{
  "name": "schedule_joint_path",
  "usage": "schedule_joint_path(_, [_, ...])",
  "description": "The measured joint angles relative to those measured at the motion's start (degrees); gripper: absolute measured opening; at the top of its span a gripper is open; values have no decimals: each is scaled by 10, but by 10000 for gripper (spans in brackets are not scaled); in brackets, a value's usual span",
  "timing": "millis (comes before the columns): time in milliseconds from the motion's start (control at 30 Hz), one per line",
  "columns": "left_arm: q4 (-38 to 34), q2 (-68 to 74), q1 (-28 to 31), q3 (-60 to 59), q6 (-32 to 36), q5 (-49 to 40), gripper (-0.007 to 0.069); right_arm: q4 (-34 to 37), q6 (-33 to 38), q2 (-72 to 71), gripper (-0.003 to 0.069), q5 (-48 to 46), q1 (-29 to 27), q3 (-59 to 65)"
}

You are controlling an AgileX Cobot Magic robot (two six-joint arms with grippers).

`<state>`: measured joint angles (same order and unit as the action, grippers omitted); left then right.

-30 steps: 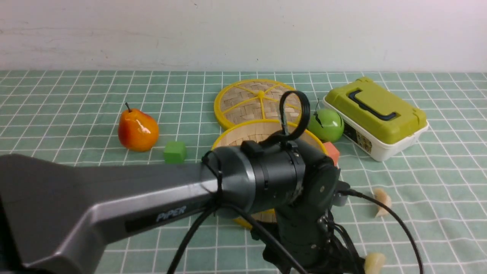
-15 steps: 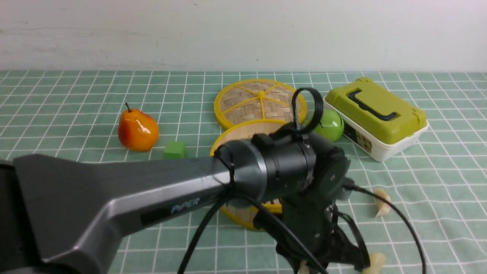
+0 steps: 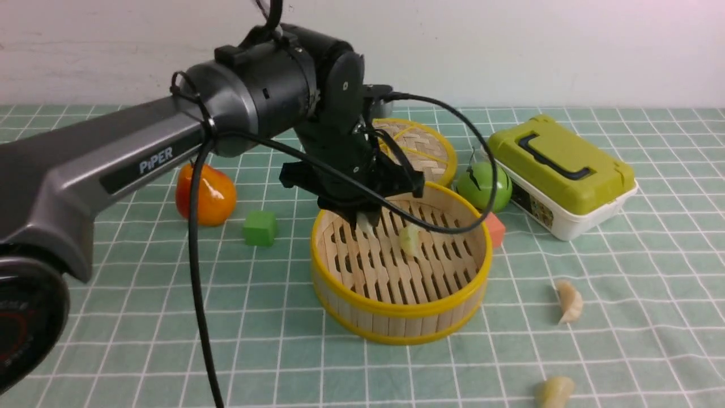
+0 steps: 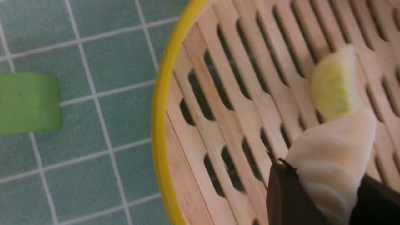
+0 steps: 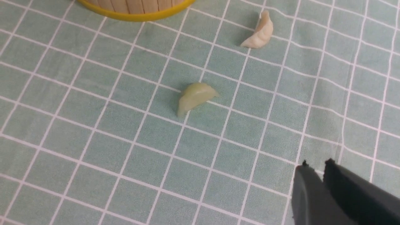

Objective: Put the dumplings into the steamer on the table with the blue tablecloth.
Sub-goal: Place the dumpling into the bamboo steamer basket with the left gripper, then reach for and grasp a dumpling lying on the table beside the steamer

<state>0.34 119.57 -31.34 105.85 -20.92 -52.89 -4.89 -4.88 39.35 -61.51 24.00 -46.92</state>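
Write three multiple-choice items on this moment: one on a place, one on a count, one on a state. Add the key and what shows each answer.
1. Where is the green cube?
A. on the cloth, left of the steamer
B. inside the steamer
C. on the floor

2. How many dumplings lie on the cloth outside the steamer?
A. one
B. two
C. four

3. The left gripper is:
A. open and empty
B. shut on the green cube
C. shut on a pale dumpling above the steamer

Key:
1 A: the cube sits on bare cloth beside the steamer's wall.
2 B: the far dumpling and the near dumpling lie to the right of the steamer.
3 C: the left wrist view shows both fingers pinching the pale dumpling over the slats.
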Motion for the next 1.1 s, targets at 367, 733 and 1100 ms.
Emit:
schedule_joint_path(367, [0, 58, 19, 0, -1, 65, 329, 44, -1, 64, 104, 5, 0, 0])
schedule_joint_path(733, [17, 37, 19, 93, 35, -100, 401, 49, -22, 162, 233, 40, 0, 0])
schedule_joint_path(1100, [15, -205, 19, 35, 87, -181, -14, 92, -62, 350, 423, 157, 0, 0])
